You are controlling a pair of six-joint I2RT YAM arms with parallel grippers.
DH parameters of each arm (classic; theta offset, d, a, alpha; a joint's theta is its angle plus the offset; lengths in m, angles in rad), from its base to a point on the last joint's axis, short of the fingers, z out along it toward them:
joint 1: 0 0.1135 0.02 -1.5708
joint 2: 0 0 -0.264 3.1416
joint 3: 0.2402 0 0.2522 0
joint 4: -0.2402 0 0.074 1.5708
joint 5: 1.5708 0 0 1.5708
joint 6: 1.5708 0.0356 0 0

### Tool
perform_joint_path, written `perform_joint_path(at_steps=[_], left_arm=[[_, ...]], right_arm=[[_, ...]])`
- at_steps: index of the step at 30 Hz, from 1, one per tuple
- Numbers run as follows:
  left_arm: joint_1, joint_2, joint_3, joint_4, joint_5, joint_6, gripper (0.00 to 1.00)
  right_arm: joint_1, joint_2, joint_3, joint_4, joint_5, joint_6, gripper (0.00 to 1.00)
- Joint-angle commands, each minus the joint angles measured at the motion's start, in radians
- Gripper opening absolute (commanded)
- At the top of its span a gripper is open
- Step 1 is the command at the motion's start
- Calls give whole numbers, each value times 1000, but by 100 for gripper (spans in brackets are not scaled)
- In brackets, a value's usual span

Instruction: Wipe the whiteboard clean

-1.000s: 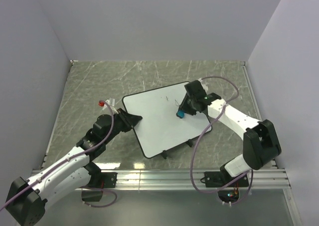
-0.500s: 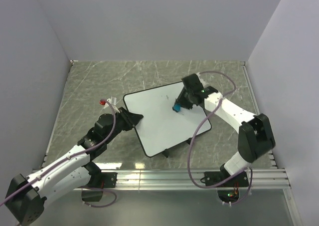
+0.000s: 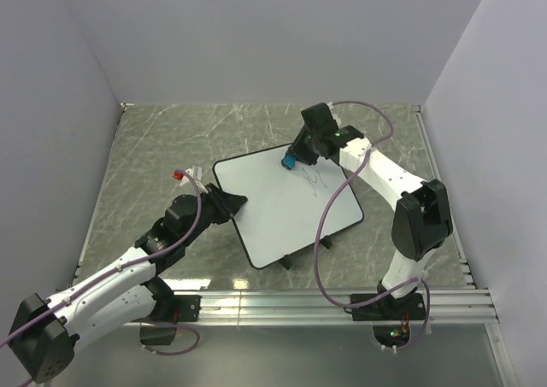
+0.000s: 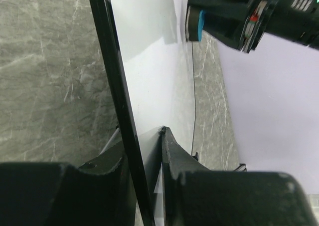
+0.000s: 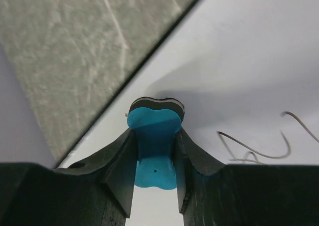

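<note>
Since a second ago my right gripper (image 3: 292, 159) has swept the blue eraser (image 3: 290, 160) from the middle of the whiteboard (image 3: 282, 216) up to its far edge, and a thin black scribble (image 3: 314, 180) now shows where the arm had been covering it.

From the right wrist, both fingers (image 5: 118, 161) are pressed against the sides of the eraser (image 5: 153, 141). Its dark felt end meets the white surface (image 5: 259, 61) just inside the black rim. The scribble (image 5: 254, 148) lies beside it, to the right in that view, loose and looping, apart from the felt.

My left gripper (image 3: 232, 204) is clamped on the board's left edge. From the left wrist the thin black rim (image 4: 112, 76) runs straight between my two fingers (image 4: 172, 151), one on each face.

The board is a white rectangle with rounded corners and a narrow black rim. It is held up at a slant above the grey marbled table (image 3: 162, 139), with two small black feet (image 3: 286, 264) on its near edge. Apart from that one scribble its surface looks clean.

A small red-tipped object (image 3: 179, 175) sits on my left arm, left of the board.
</note>
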Motion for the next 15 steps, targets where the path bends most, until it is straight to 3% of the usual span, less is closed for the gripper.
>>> perform_joint_path(at_steps=[1, 15], left_arm=[[3, 38, -39, -243, -154, 229, 0], [-13, 41, -37, -235, -155, 234, 0]], right_arm=[[2, -53, -76, -25, 30, -8, 0], [-76, -326, -605, 39, 66, -65, 0]])
